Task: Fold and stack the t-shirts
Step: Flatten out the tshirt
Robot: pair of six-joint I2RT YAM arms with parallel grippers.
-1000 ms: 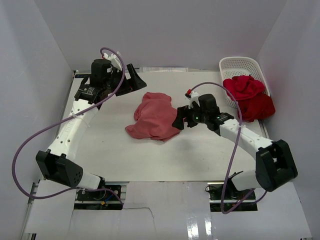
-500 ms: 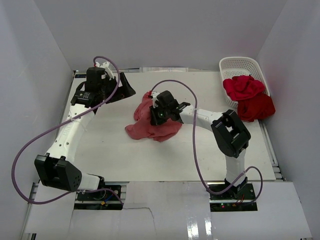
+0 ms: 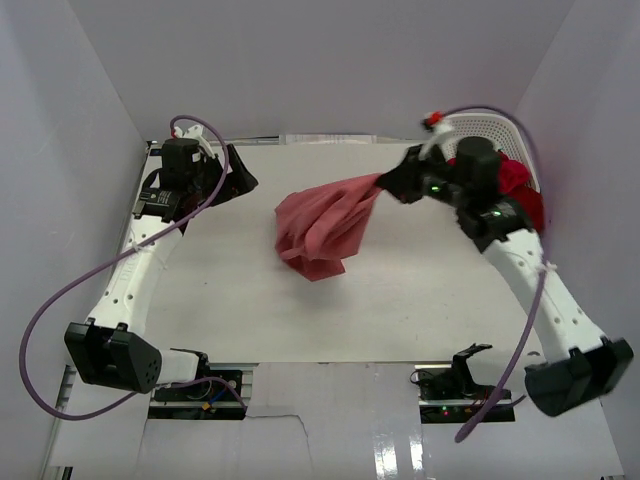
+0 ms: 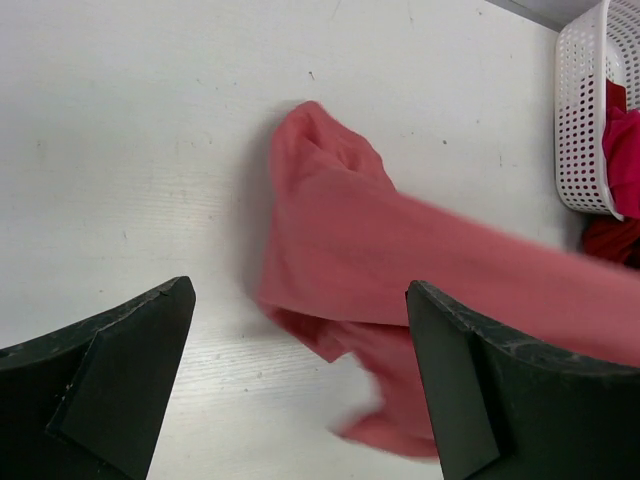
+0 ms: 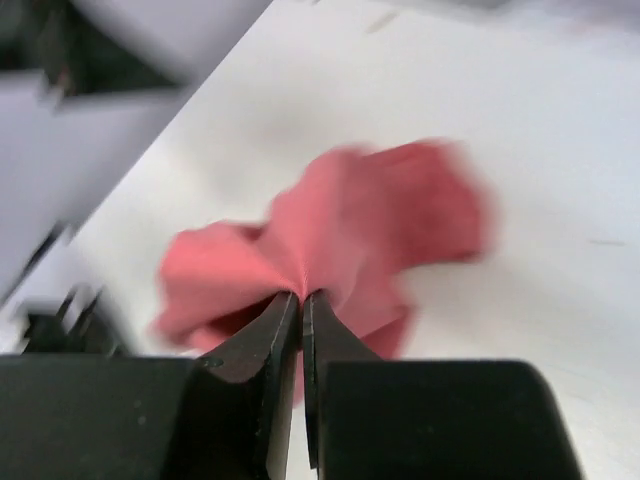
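— White walls box in a white table (image 3: pixel 220 300), seen from above. Going from the left, what do you have?

— At the far left, my left pincer (image 3: pixel 243 172) hovers over the table with its jaws spread wide, holding nothing. Just right of it, near the middle, the dusty salmon-red t-shirt (image 3: pixel 320 225) is bunched, not flat. One end is stretched up toward the right and the rest droops toward the table; I cannot tell how much of it touches. My right pincer (image 3: pixel 385 183) is clamped tight on that raised end, with a pinch of cloth between its closed fingers.

— And further right?

— A white lattice basket (image 4: pixel 578 120) sits at the far right corner. A bright crimson t-shirt (image 4: pixel 624 150) is heaped in it, and a darker red t-shirt (image 4: pixel 608 240) lies crumpled just beside its near end. My right arm hides part of both from above.

— So how far along is the folding?

— Barely started, I judge. No shirt is folded and there is no stack. The salmon one is held up by one end; it has to be laid flat and then folded. The other two look untouched at the basket. They need to come out, be folded and go on top.
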